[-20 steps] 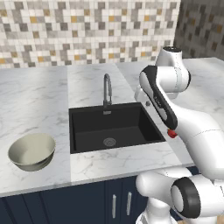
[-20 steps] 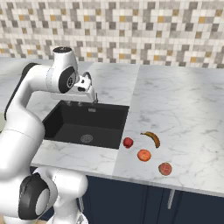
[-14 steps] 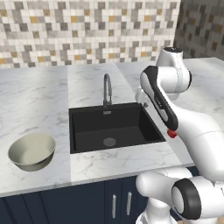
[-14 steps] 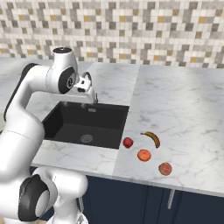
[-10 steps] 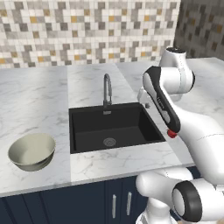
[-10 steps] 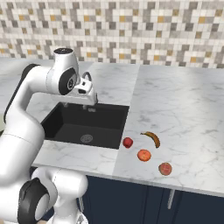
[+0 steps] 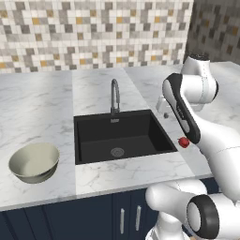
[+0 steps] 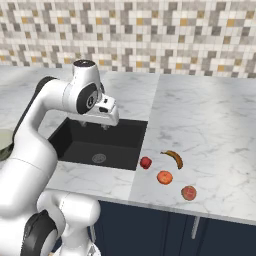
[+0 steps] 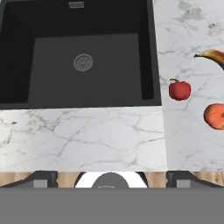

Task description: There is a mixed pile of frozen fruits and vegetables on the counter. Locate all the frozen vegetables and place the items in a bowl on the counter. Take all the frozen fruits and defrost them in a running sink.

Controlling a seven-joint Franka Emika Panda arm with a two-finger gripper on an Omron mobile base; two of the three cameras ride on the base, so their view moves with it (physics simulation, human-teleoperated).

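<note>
My gripper [image 8: 94,123] hangs open and empty over the black sink [image 8: 76,141], near its back edge. The hand view looks down into the sink [image 9: 52,52] with its round drain, my gripper [image 9: 111,176] spread wide at the bottom. On the counter [image 8: 210,130] right of the sink lie the glossy red bell pepper, the curved banana [image 8: 173,158], the orange piece [image 8: 164,177] and the reddish-peach ball [image 8: 188,192]. The hand view catches the red bell pepper, the orange piece [image 9: 214,116] and the banana's end [image 9: 212,56]. The beige bowl [image 7: 33,161] stands far left of the sink.
The curved grey faucet [image 7: 114,96] rises at the sink's back rim, just left of my gripper [image 7: 162,110]. A tiled wall [image 7: 93,33] closes the back of the counter. The counter's front edge runs close below the food items. Dark navy cabinets [image 8: 210,235] lie beneath.
The jaws have gone from nearly shut to wide open. The hand has drawn a little away from the faucet toward the front of the sink. The food items and bowl lie as before.
</note>
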